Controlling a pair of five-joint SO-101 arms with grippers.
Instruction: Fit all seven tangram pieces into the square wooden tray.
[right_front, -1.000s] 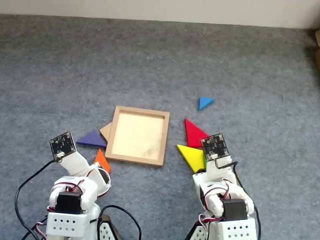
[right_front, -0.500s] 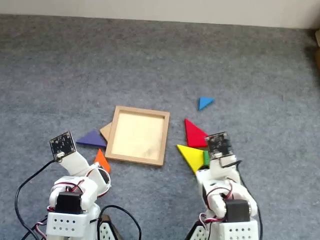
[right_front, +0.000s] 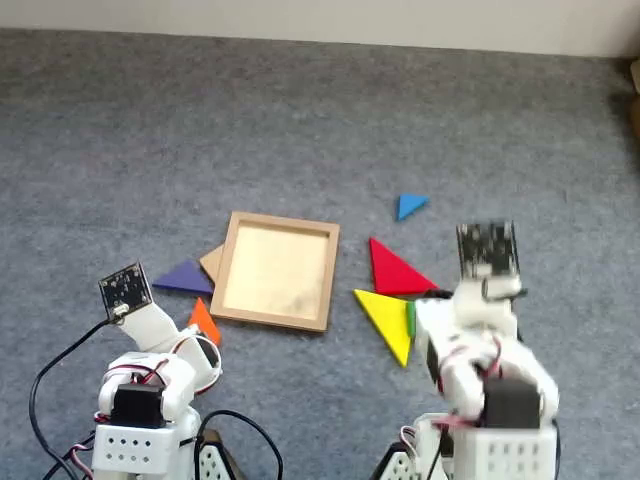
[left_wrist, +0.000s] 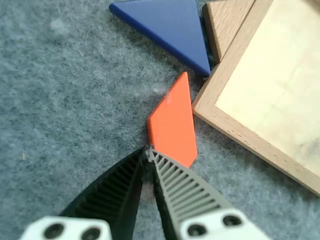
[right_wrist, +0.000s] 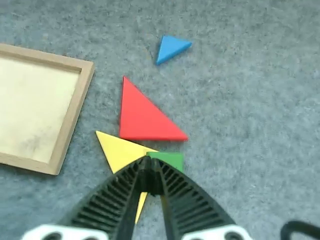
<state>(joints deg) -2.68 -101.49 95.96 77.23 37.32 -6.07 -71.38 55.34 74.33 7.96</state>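
The square wooden tray (right_front: 223, 290) lies on grey carpet with nothing inside it. A dark blue triangle (right_front: 184, 277), a plain wooden piece (right_front: 211, 262) and an orange parallelogram (right_front: 204, 322) lie along its left side. On its right lie a red triangle (right_front: 392, 270), a yellow triangle (right_front: 388, 318), a green piece (right_front: 411, 318) and a small blue triangle (right_front: 409, 205). My left gripper (left_wrist: 148, 152) is shut, its tips at the near end of the orange parallelogram (left_wrist: 172, 122). My right gripper (right_wrist: 148, 161) is shut and empty, raised over the yellow triangle (right_wrist: 120, 149) and green piece (right_wrist: 169, 161).
Open carpet stretches behind the tray and to both sides. The left arm (right_front: 150, 325) sits at the front left and the right arm (right_front: 480, 330) at the front right. A pale wall edge runs along the far back.
The right arm has risen and swung to the right, uncovering the yellow and green pieces. The left arm and all pieces have stayed put.
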